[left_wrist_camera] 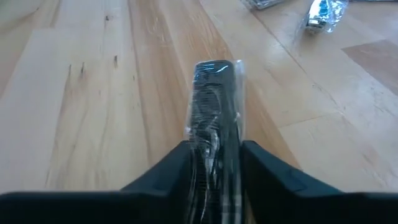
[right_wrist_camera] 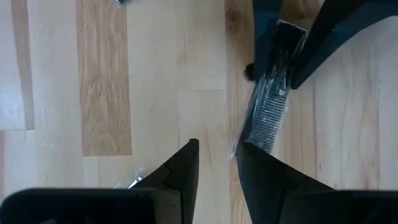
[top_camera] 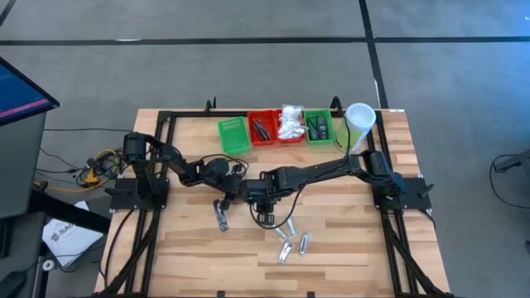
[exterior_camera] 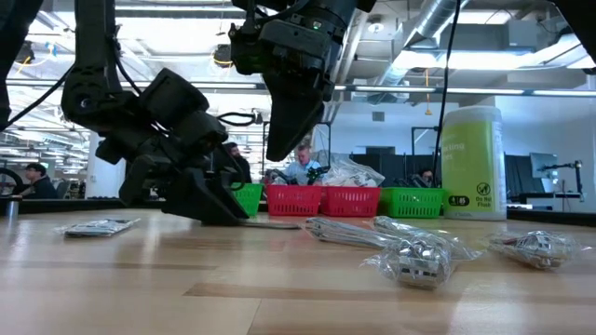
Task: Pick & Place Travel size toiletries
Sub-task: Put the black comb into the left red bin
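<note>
Four plastic trays [top_camera: 277,128] along the wooden table's [top_camera: 182,248] far edge: green, red, red, green; the second red holds white soft packets [top_camera: 291,122]. Left gripper [top_camera: 220,201] straddles a black wrapped narrow piece [left_wrist_camera: 213,109] mid-table. Four silver tubes [top_camera: 294,242] near front edge. Right gripper [top_camera: 263,207] part-spread, empty.

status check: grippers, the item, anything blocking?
Left gripper down at table, fingers astride wrapped black comb. Right gripper hovering above, empty. Nothing blocking.
</note>
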